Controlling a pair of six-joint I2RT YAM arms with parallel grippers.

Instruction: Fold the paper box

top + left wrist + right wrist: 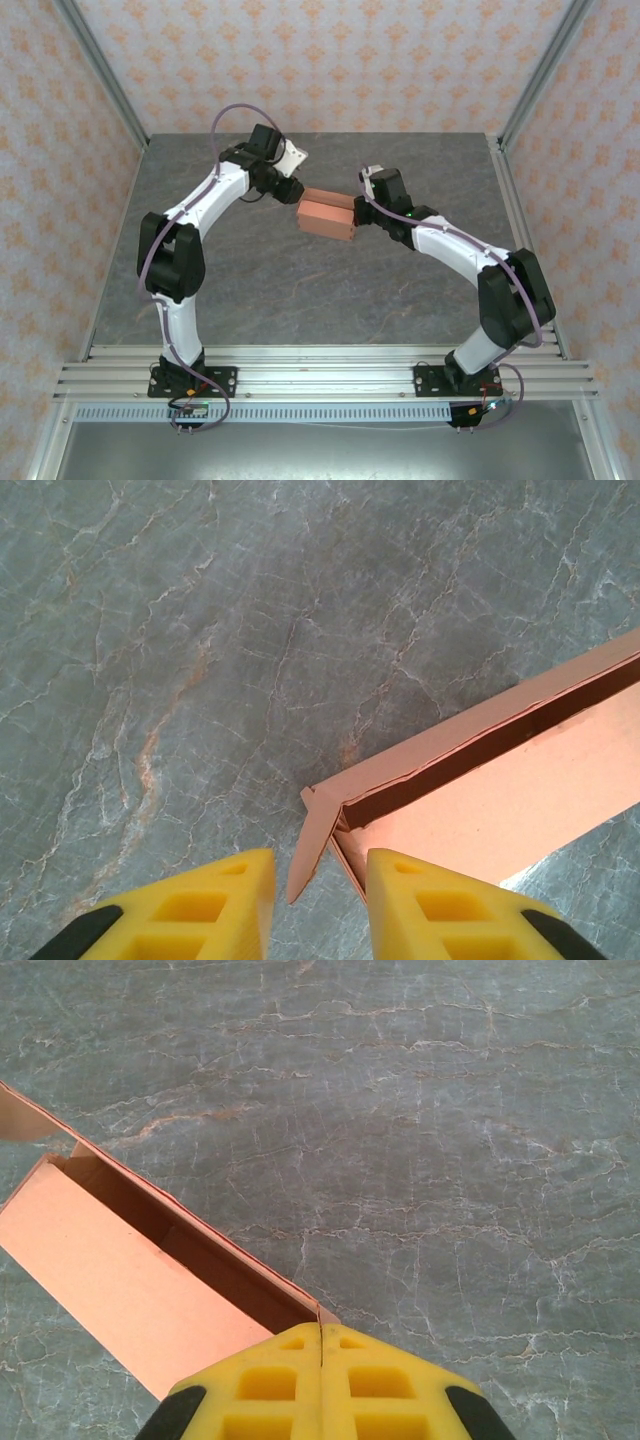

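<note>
We see the paper box (327, 214) near the middle of the table (300, 300), between the tips of the two arms. It is a small, shallow, long rectangular shell of thin salmon-orange card, with a matt face and sharp creased edges. Its long opening shows a dark hollow inside. The table is a grey, marble-like slab veined with pale and rusty lines. From the left wrist, the left gripper (320, 885) stands partly open. Its blocky yellow fingers (230, 905), moulded with square recesses, are apart. The box's narrow end flap (310, 845), bent outward along its crease, pokes into the gap without being pinched. From the right wrist, the right gripper (320, 1350) is closed tight, its yellow fingers meeting in a thin seam. The corner of one long wall of the box runs into that seam, so it grips the card there. Whether the box rests on the table or hangs just clear of it, we cannot tell.
</note>
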